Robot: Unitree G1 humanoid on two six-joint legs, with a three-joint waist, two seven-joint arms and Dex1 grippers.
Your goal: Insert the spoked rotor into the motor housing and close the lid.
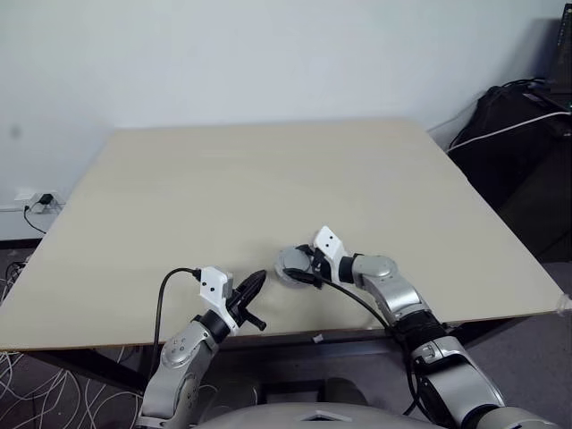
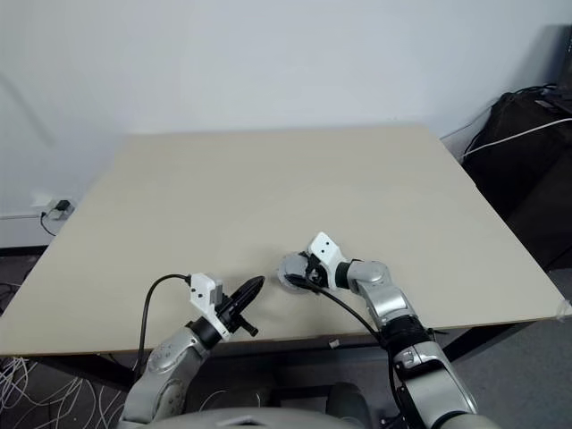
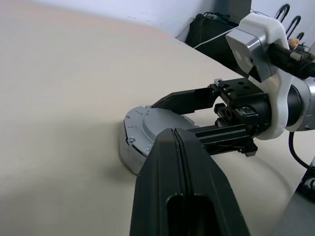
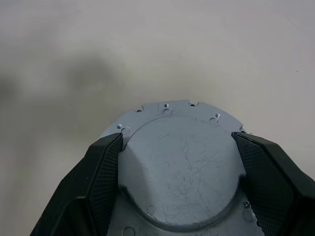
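Lid sits smooth face up near the front edge of the pale wooden table, a little right of centre in the head views. Dull grey metal, raised round centre, small screw holes dotted around the flat outer rim. It appears to rest on a thicker grey round body, seen as a side wall in the left wrist view; what lies beneath cannot be told.

Right gripper reaches in from the right, angled slightly down, its two black fingers spread wide and set against opposite sides of the raised centre. Grasping the lid, as far as the right wrist view shows: both ribbed pads lie on the metal.

Left gripper hangs over the table, just inside its front edge, left of the lid and apart from it, pointing toward it. Its fingers are pressed together, clenched on nothing.

No brand, label or legible writing on the lid, the grippers or the table.

Dark bags and a white cable lie beyond the table's right side; a wall socket with a plug sits low at left.
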